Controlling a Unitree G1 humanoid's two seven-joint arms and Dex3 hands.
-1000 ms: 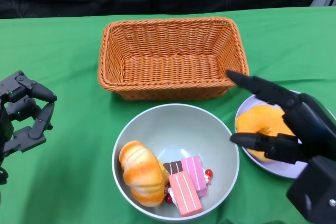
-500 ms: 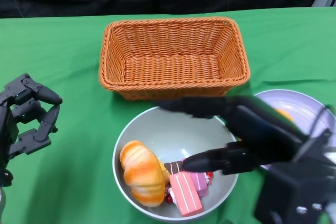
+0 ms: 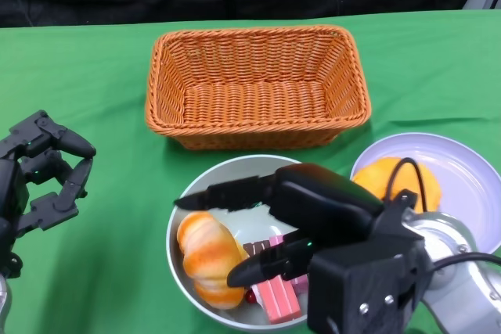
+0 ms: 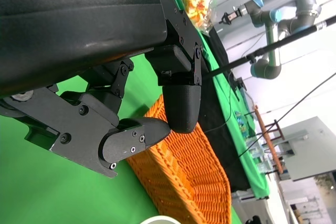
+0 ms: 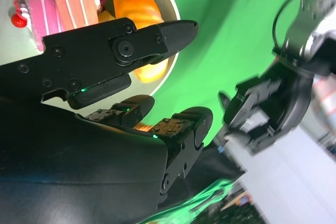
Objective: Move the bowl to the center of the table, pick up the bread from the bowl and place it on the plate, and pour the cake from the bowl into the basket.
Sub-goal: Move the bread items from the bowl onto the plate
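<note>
Grey bowl [image 3: 205, 185], lower centre: right hand [image 3: 293, 220] spread and empty above the bread [image 3: 207, 257]; it should close round the loaf's middle, clear of the cake [image 3: 275, 285]. Left hand [image 3: 41, 174], lower left, is loosely curled, holding nothing.

left hand [image 4: 152, 108] | seemingly empty | left of basket [image 4: 189, 177]

One pale grey round bowl [image 3: 205, 185] is seen on the green table. In the bowl, one golden bread roll [image 3: 205, 256] and two pink layered cake slices [image 3: 275, 287] are counted. Behind the bowl one orange woven wicker basket [image 3: 257, 84] is found, and right of the bowl one lilac round plate [image 3: 470, 185], on which one orange bun [image 3: 391, 181] is counted.
</note>
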